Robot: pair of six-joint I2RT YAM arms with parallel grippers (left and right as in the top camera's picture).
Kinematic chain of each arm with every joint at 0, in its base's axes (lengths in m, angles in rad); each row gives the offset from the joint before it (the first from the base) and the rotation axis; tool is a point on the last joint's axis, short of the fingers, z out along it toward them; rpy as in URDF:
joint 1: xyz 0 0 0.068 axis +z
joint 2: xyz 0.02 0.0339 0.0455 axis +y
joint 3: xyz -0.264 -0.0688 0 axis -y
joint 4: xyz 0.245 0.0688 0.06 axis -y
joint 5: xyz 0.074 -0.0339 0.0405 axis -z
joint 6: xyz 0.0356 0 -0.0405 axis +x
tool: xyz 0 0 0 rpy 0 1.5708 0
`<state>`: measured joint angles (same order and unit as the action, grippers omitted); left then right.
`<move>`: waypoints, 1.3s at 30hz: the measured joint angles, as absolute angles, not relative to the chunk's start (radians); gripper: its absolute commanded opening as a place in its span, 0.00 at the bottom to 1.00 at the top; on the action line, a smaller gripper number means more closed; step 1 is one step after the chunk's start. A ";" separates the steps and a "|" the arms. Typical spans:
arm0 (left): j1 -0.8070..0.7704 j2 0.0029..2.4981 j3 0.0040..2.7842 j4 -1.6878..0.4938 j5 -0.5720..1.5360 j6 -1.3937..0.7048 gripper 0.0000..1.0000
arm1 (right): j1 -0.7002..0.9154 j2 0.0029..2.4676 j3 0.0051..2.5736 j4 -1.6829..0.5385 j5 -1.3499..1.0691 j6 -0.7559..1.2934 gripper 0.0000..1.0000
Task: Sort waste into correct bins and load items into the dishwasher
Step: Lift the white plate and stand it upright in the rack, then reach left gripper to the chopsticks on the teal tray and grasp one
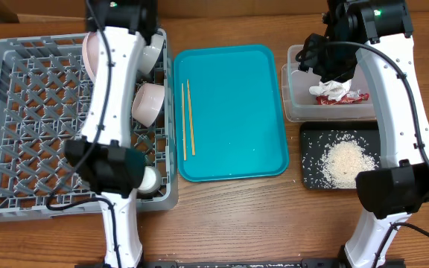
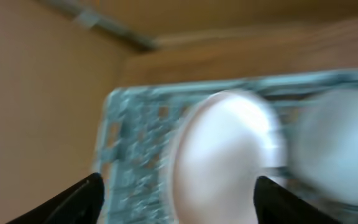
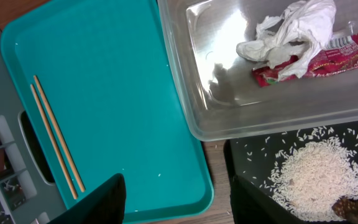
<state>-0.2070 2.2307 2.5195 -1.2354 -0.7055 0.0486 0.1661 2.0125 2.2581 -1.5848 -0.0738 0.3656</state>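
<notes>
The grey dish rack (image 1: pixel 28 112) holds the pale plate (image 1: pixel 89 52) on edge at its back, and two white bowls (image 1: pixel 153 53) (image 1: pixel 147 103). My left gripper (image 2: pixel 176 199) is open above the rack (image 2: pixel 135 124), facing the plate (image 2: pixel 222 155), with a bowl (image 2: pixel 340 149) beside it; this view is blurred. The chopsticks (image 1: pixel 186 119) (image 3: pixel 55 134) lie on the teal tray. The napkin (image 3: pixel 291 31) and red wrapper (image 3: pixel 328 59) lie in the clear tub (image 3: pixel 216 74). Rice (image 3: pixel 316 174) lies in the black tray (image 1: pixel 311 134). My right gripper (image 3: pixel 179 205) is open and empty above the tub's left side.
The teal tray (image 1: pixel 233 112) sits between the rack and the bins, with a few rice grains on it. A small white cup (image 1: pixel 149 179) stands at the rack's front right corner. Both arms' bases stand at the table's front edge.
</notes>
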 measured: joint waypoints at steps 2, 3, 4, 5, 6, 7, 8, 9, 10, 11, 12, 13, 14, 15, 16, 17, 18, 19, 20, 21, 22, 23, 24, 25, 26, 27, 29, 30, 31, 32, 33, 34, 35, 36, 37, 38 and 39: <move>-0.269 2.209 2.547 -1.244 -0.601 0.019 1.00 | 0.166 2.012 2.258 -1.584 -0.074 0.365 0.56; -0.298 2.198 2.553 -1.250 -0.554 0.006 1.00 | 0.166 2.012 2.258 -1.584 -0.074 0.365 0.57; -0.330 2.188 2.559 -1.259 -0.508 -0.013 1.00 | 0.166 2.012 2.258 -1.584 -0.074 0.366 0.60; -0.365 2.178 2.561 -1.268 -0.464 -0.035 1.00 | 0.166 2.012 2.258 -1.585 -0.074 0.366 0.60; -0.401 2.172 2.562 -1.280 -0.428 -0.063 1.00 | 0.166 2.012 2.258 -1.585 -0.075 0.366 0.60; -0.435 2.170 2.562 -1.296 -0.399 -0.091 1.00 | 0.166 2.012 2.258 -1.586 -0.075 0.366 0.60; -0.460 2.170 2.562 -1.314 -0.380 -0.114 1.00 | 0.166 2.012 2.258 -1.585 -0.074 0.365 0.60; -0.490 2.176 2.562 -1.342 -0.364 -0.148 1.00 | 0.166 2.012 2.258 -1.585 -0.074 0.366 0.60; -0.514 2.183 2.562 -1.375 -0.358 -0.183 1.00 | 0.166 2.012 2.258 -1.586 -0.074 0.365 0.60; -0.536 2.195 2.562 -1.417 -0.358 -0.227 1.00 | 0.167 2.012 2.258 -1.586 -0.074 0.365 0.60; -0.553 2.210 2.562 -1.465 -0.364 -0.271 1.00 | 0.166 2.012 2.258 -1.588 -0.074 0.365 0.60; -0.562 2.224 2.561 -1.496 -0.371 -0.301 1.00 | 0.166 2.012 2.258 -1.591 -0.074 0.365 0.60; -0.570 2.245 2.561 -1.530 -0.379 -0.338 1.00 | 0.166 2.012 2.258 -1.592 -0.074 0.365 0.60; -0.571 2.264 2.561 -1.557 -0.385 -0.367 1.00 | 0.166 2.012 2.258 -1.593 -0.074 0.365 0.60; -0.570 2.284 2.561 -1.579 -0.389 -0.395 1.00 | 0.166 2.012 2.258 -1.594 -0.074 0.365 0.61; -0.566 2.306 2.559 -1.600 -0.390 -0.423 1.00 | 0.166 2.012 2.258 -1.594 -0.074 0.366 0.61; -0.561 2.325 2.559 -1.614 -0.388 -0.445 1.00 | 0.166 2.012 2.258 -1.594 -0.075 0.365 0.61; -0.553 2.344 2.558 -1.620 -0.383 -0.467 1.00 | 0.166 2.012 2.258 -1.594 -0.074 0.365 0.61; -0.546 2.358 2.558 -1.623 -0.374 -0.481 1.00 | 0.166 2.012 2.258 -1.594 -0.074 0.365 0.61; -0.535 2.373 2.557 -1.625 -0.364 -0.495 1.00 | 0.166 2.012 2.258 -1.594 -0.074 0.365 0.61; -0.526 2.384 2.557 -1.624 -0.353 -0.504 1.00 | 0.166 2.012 2.258 -1.594 -0.074 0.366 0.61; -0.515 2.395 2.557 -1.623 -0.339 -0.514 1.00 | 0.166 2.012 2.258 -1.594 -0.074 0.365 0.61; -0.506 2.405 2.557 -1.622 -0.328 -0.521 1.00 | 0.166 2.012 2.258 -1.594 -0.074 0.365 0.61; -0.495 2.416 2.557 -1.617 -0.315 -0.526 1.00 | 0.166 2.012 2.258 -1.594 -0.074 0.365 0.61; -0.487 2.425 2.557 -1.607 -0.303 -0.527 0.99 | 0.166 2.012 2.258 -1.594 -0.074 0.365 0.61; -0.480 2.437 2.557 -1.597 -0.289 -0.531 0.98 | 0.166 2.012 2.258 -1.594 -0.074 0.363 0.61; -0.467 2.457 2.557 -1.581 -0.268 -0.538 0.97 | 0.166 2.012 2.258 -1.594 -0.074 0.358 0.61; -0.464 2.471 2.557 -1.574 -0.260 -0.543 0.98 | 0.166 2.012 2.258 -1.594 -0.073 0.357 0.61; -0.463 2.479 2.557 -1.570 -0.255 -0.545 0.98 | 0.166 2.012 2.258 -1.594 -0.074 0.355 0.61; -0.463 2.493 2.557 -1.564 -0.248 -0.549 0.98 | 0.166 2.012 2.258 -1.594 -0.074 0.353 0.61; -0.464 2.502 2.557 -1.562 -0.243 -0.552 0.98 | 0.166 2.012 2.258 -1.594 -0.074 0.351 0.61; -0.465 2.511 2.557 -1.560 -0.239 -0.558 0.97 | 0.166 2.012 2.258 -1.594 -0.074 0.350 0.61; -0.465 2.524 2.557 -1.559 -0.234 -0.570 0.98 | 0.166 2.012 2.258 -1.594 -0.074 0.347 0.61; -0.465 2.534 2.557 -1.559 -0.229 -0.576 0.98 | 0.166 2.012 2.258 -1.595 -0.074 0.346 0.61; -0.465 2.545 2.557 -1.559 -0.220 -0.583 0.98 | 0.166 2.012 2.258 -1.596 -0.074 0.344 0.61; -0.465 2.554 2.557 -1.559 -0.214 -0.590 0.98 | 0.166 2.012 2.258 -1.599 -0.074 0.343 0.61; -0.463 2.566 2.557 -1.559 -0.204 -0.596 0.98 | 0.166 2.012 2.258 -1.601 -0.074 0.342 0.61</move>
<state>-0.4633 2.5660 2.5568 -1.5589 -0.2043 -0.5961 0.1661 2.0125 2.2581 -1.6009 -0.0742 0.3420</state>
